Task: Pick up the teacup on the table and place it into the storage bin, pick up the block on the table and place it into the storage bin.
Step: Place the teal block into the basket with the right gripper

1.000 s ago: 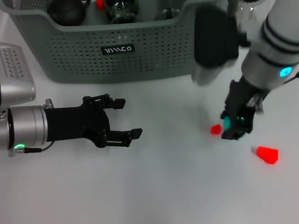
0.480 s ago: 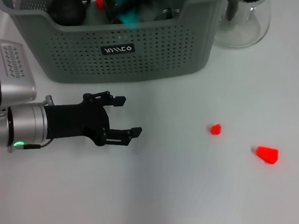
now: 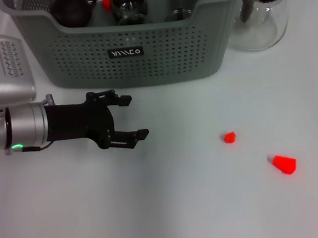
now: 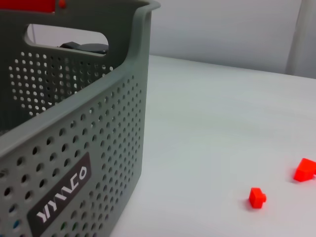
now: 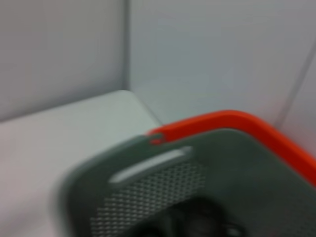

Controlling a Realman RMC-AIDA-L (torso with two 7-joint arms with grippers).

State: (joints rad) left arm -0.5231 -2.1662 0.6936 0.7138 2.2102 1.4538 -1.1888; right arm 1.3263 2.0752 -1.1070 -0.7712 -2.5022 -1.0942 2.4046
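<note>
Left claw (image 3: 126,118) hovers released above the bench (image 3: 172,207) before the storage bin (image 3: 136,51); two red blocks (image 3: 229,137) lie apart.

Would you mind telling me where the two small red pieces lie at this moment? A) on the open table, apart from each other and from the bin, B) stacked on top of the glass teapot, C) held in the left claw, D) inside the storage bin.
A: the head view shows the smaller red piece and the larger red piece lying apart on the table, well clear of the storage bin and the open left claw.
</note>
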